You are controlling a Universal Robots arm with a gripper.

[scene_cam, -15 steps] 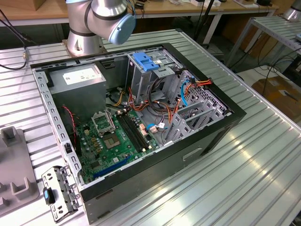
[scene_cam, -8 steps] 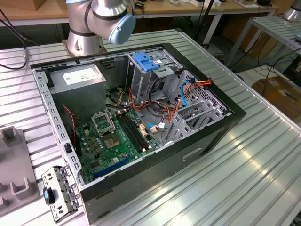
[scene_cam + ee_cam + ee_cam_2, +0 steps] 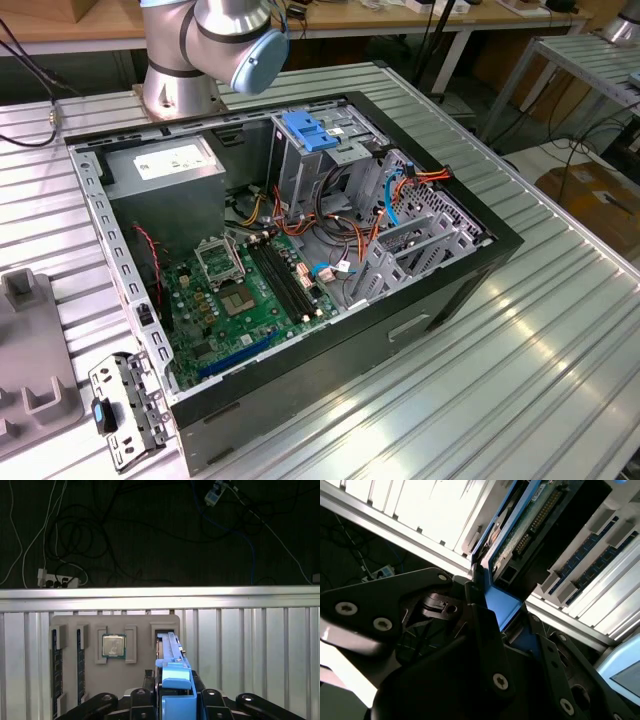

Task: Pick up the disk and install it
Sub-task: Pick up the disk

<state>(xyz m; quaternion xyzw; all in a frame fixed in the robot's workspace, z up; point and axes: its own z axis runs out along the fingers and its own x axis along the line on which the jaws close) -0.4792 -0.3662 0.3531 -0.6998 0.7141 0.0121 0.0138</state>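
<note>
Now gripping the disk (image 3: 172,672) on edge between clenched fingers (image 3: 482,630), at the slot (image 3: 162,630) of a grey tray (image 3: 115,680) on the ribbed counter (image 3: 250,645).

Open computer case (image 3: 430,325) with green motherboard (image 3: 212,322) (orange cables (image 3: 345,236) beside it), processor chip (image 3: 113,645) on grey tray (image 3: 136,679)

Slot walls of the grey tray (image 3: 142,655) hug the disk (image 3: 175,675) clamped in my tool (image 3: 175,700); the ribbed counter (image 3: 250,645) beyond lies open to its far edge. Inside the computer case (image 3: 440,300), orange cables (image 3: 420,178) cross beside the drive cage (image 3: 290,185).
</note>
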